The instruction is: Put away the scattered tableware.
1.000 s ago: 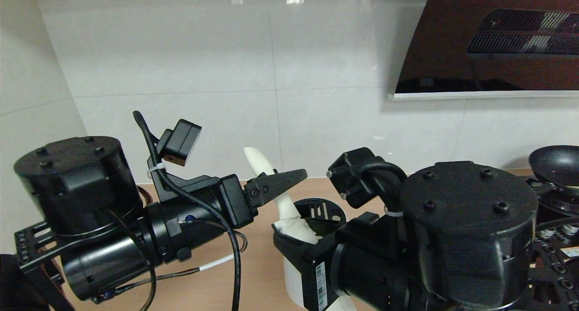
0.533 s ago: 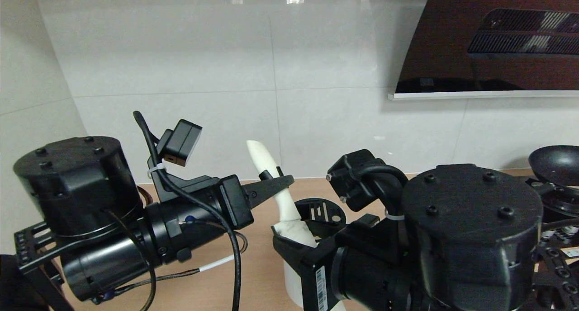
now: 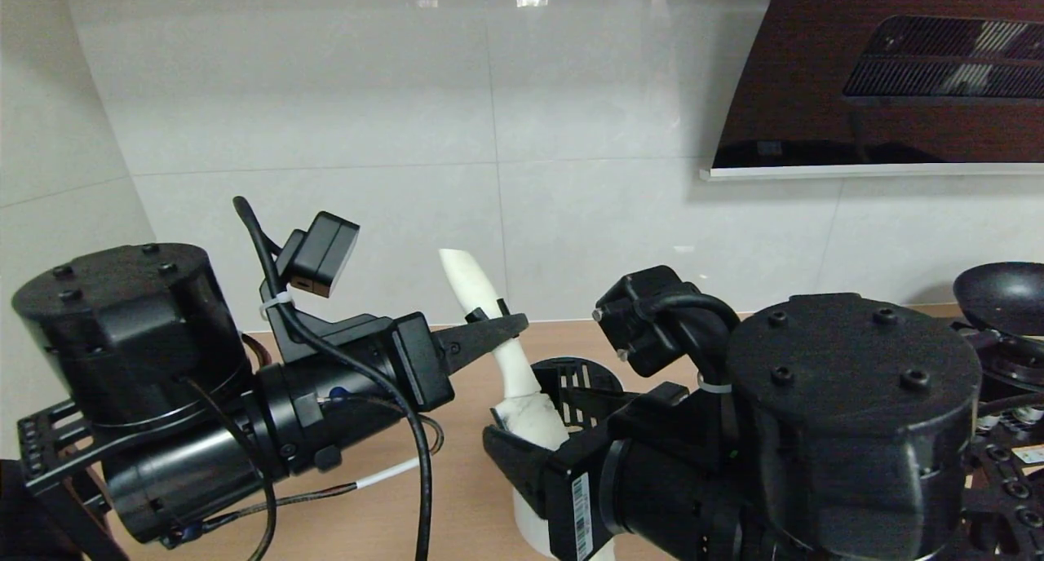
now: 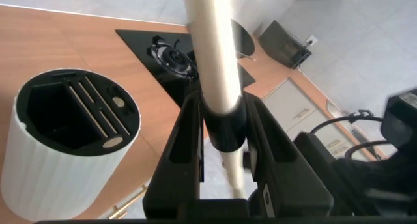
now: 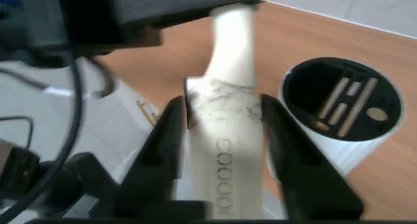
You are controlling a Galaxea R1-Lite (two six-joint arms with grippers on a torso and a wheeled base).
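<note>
The white utensil [image 3: 475,286] hangs in the air above the wooden surface [image 3: 457,463], held by the left arm alone. It stands steeply and leans a little, with its narrow rounded end uppermost against the tiled wall [image 3: 326,96].

The left claw [image 3: 506,326] is pinched on the slim handle. In the left wrist view its two fingers press the handle's sides [image 4: 221,120], and the utensil [image 4: 212,48] runs on past them. The right claw [image 3: 530,435] is opening lower down, around the broader marbled part. In the right wrist view it [image 5: 225,146] has a finger on each side of the utensil [image 5: 228,120], the two spread wider than it.

The utensil holder [image 3: 575,375], a white ribbed cylinder with a black slotted insert, stands upright on the surface. It is just beyond the utensil and a little to the robot's right. The utensil is outside it, not in any slot. The holder's open top also shows in both wrist views [image 4: 71,159] [image 5: 345,152].

Farther right, a black wok [image 3: 999,296] sits on the stove [image 4: 172,55], with a dark range hood [image 3: 881,80] on the wall above.
</note>
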